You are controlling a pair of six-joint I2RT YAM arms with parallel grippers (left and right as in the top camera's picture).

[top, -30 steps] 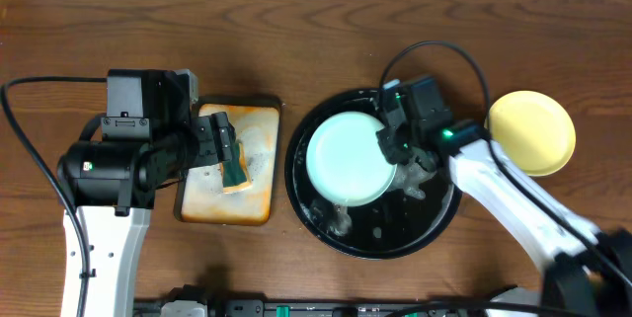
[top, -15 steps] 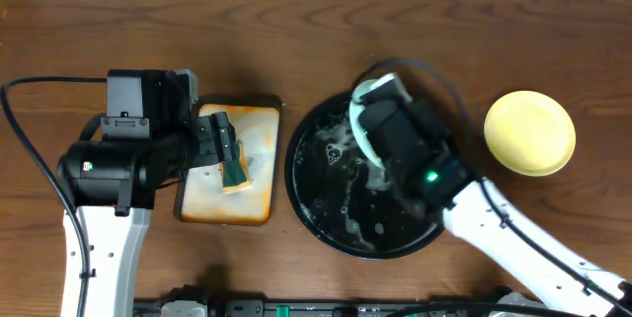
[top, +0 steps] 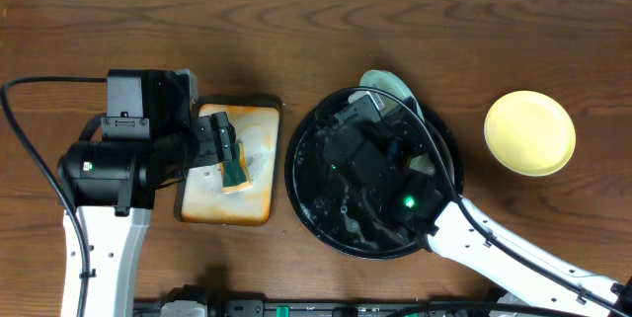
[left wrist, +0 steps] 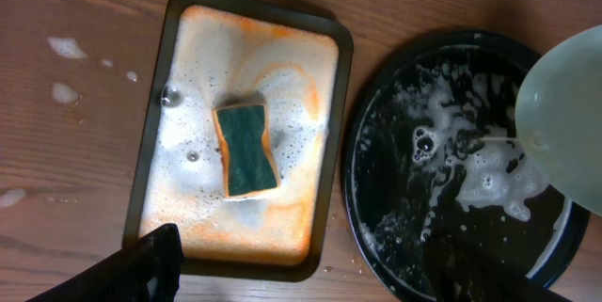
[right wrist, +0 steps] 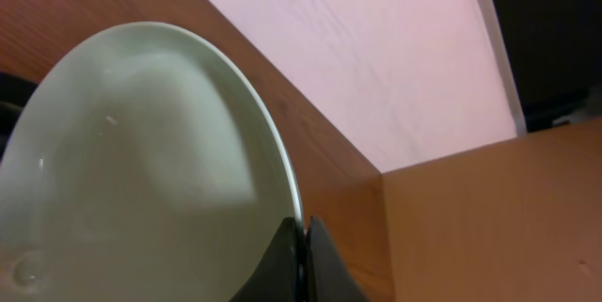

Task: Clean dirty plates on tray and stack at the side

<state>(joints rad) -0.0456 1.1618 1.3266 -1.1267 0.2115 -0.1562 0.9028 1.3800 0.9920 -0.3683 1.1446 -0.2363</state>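
My right gripper (right wrist: pixel 301 236) is shut on the rim of a pale mint-green plate (right wrist: pixel 141 170). It holds the plate tipped on edge above the far rim of the round black tray (top: pixel 296 184); the plate also shows in the overhead view (top: pixel 390 88) and the left wrist view (left wrist: pixel 564 123). The tray's floor is wet with suds and no plate lies on it. The yellow plate (top: pixel 529 131) lies on the table right of the tray. A second mint plate is not in view. My left gripper (top: pixel 225 154) is open and empty above the small orange-stained tray.
The rectangular orange-stained tray (left wrist: pixel 340 133) lies left of the black tray, full of foam, with a green sponge (left wrist: pixel 246 147) in its middle. Suds spots lie on the table at the left. The right arm (top: pixel 464 233) crosses over the black tray.
The right gripper lifted the mint plate off the black tray and tipped it on edge at the tray's far rim. The right arm swung over the tray. The left arm has not moved.
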